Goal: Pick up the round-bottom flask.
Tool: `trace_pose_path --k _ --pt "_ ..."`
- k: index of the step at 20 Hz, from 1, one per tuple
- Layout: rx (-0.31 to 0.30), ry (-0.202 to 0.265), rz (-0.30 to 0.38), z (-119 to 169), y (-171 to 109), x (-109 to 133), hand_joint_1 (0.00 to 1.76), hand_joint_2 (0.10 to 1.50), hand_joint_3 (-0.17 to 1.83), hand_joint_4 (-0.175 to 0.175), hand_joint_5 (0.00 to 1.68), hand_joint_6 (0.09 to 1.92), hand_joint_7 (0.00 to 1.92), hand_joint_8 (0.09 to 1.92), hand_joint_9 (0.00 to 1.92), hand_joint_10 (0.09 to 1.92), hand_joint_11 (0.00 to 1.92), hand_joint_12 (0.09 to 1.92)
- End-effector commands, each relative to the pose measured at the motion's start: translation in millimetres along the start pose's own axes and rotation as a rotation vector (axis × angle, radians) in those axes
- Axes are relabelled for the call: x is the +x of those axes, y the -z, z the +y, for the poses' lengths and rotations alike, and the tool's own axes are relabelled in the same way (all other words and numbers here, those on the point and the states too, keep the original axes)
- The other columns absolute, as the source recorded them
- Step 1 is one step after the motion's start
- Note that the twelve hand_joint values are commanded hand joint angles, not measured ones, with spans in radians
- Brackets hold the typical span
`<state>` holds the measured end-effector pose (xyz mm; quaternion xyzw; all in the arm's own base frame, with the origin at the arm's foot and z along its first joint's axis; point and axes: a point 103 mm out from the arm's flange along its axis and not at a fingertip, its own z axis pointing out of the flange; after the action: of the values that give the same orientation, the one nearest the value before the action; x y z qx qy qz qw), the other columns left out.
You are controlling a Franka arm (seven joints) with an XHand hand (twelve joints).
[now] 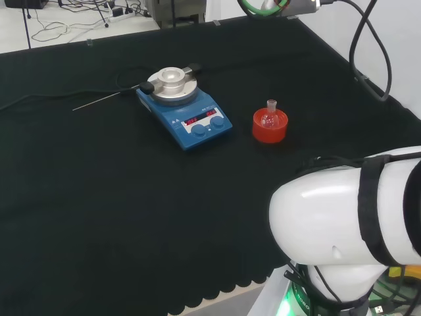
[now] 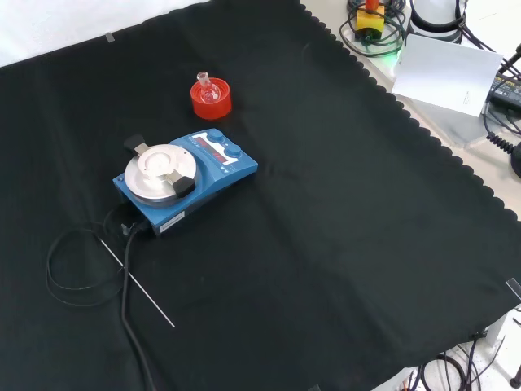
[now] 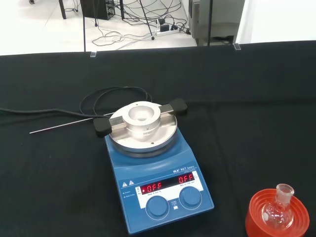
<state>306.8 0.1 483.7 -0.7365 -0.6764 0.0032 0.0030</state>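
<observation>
The flask (image 1: 270, 116) sits upright in a red stand (image 1: 270, 128), just right of the blue hotplate (image 1: 186, 112) in the head view. Its clear bulb is hard to make out against the stand. Hand state: cannot be told.

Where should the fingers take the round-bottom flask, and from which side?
Probably by the neck, coming from above. The round-bottom flask stands upright in the red ribbed stand, bulb sunk inside the ring, so only the short neck is exposed. The blue hotplate stands apart to its left in the head view, leaving room.
</observation>
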Motion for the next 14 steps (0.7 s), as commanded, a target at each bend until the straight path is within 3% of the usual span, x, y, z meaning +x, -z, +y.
trace_pose_path --k 1,5,14 --pt "-0.007 -0.006 -0.013 0 0 2 0.13 1.15 0.55 -0.021 0.35 0.41 0.17 0.61 0.27 0.67 0.01 1.29" --pt "-0.003 -0.019 -0.016 -1 -2 9 0.08 1.27 0.34 -0.022 0.41 0.26 0.17 0.60 0.27 0.66 0.00 1.31" --pt "0.003 -0.061 0.004 4 -18 1 0.10 1.28 0.31 -0.022 0.43 0.23 0.18 0.60 0.28 0.66 0.00 1.31"
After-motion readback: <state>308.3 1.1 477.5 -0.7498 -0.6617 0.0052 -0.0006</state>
